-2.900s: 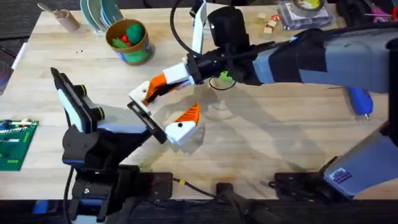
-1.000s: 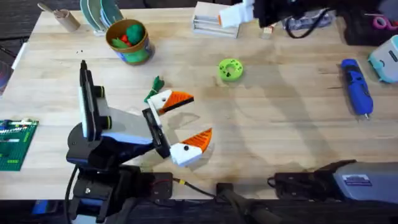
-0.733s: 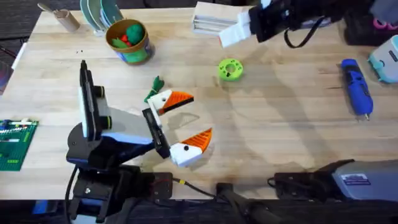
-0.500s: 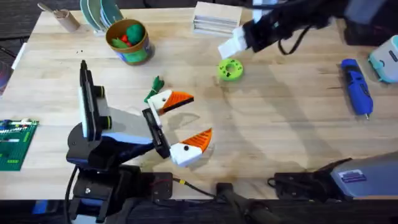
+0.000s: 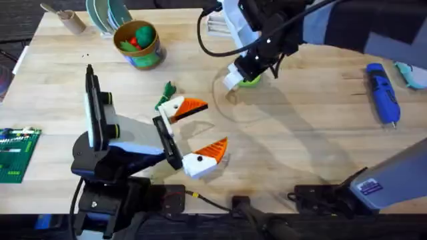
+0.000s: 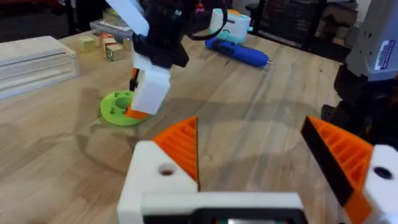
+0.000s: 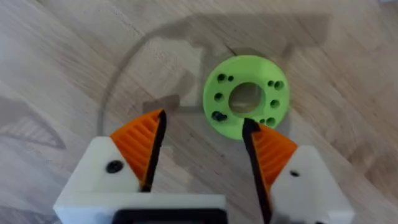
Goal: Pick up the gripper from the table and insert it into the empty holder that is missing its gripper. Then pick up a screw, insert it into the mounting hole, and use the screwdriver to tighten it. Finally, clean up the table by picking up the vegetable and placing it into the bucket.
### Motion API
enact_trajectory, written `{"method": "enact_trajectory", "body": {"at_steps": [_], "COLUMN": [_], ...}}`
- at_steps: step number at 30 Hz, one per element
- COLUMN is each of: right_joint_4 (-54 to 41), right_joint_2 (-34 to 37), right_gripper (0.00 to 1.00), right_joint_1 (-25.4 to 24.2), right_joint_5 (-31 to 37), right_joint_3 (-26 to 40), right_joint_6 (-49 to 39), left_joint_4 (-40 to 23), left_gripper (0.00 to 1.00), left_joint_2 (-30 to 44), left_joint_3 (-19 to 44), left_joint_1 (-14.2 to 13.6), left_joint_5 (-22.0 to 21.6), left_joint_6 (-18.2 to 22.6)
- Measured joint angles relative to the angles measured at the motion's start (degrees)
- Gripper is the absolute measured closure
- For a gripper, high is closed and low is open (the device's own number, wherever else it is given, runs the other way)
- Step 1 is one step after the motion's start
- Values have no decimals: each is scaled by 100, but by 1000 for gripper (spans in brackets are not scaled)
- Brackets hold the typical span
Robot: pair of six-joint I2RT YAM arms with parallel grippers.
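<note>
My left gripper (image 5: 208, 127) lies open near the table's middle, both white fingers tipped with orange pads (image 6: 180, 146). The dark green vegetable (image 5: 165, 93) lies on the table beside its far finger. My right gripper (image 5: 237, 77) hangs open just above a green ring (image 7: 245, 99); in the left wrist view the right gripper (image 6: 149, 93) stands over that ring (image 6: 118, 110). The blue screwdriver (image 5: 382, 93) lies at the right. The bucket (image 5: 137, 45) stands at the back left with toys inside. A loose gripper piece and an empty holder are out of view; a black screw stands in a hole of the green ring.
A white box (image 5: 223, 20) and small wooden blocks (image 6: 106, 46) sit along the back edge. Plates (image 5: 107, 15) stand behind the bucket. A green brick plate (image 5: 15, 153) lies at the left edge. A pale blue object (image 5: 413, 70) is at the far right.
The right arm swung from the back right edge forward and left, coming down over the green ring. The left arm has held still for the last second.
</note>
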Motion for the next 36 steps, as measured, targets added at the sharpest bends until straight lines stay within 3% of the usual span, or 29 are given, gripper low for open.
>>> {"method": "enact_trajectory", "body": {"at_steps": [12,19,25,36], "right_joint_4": [51,84,139,146], "right_joint_2": [367,367,408,452], "right_gripper": [433,491,626,682], "right_joint_1": [9,8,9,9], "right_joint_5": [230,248,248,269], "right_joint_3": [0,0,0,0], "right_joint_6": [5,5,29,30], "left_joint_4": [0,0,0,0], "left_gripper": [8,8,9,8], "left_joint_2": [0,0,0,0], "left_joint_3": [0,0,0,0], "left_joint_1": [0,0,0,0], "left_joint_5": [-2,-2,-2,-2], "left_joint_6": [-2,0,-2,-2]}}
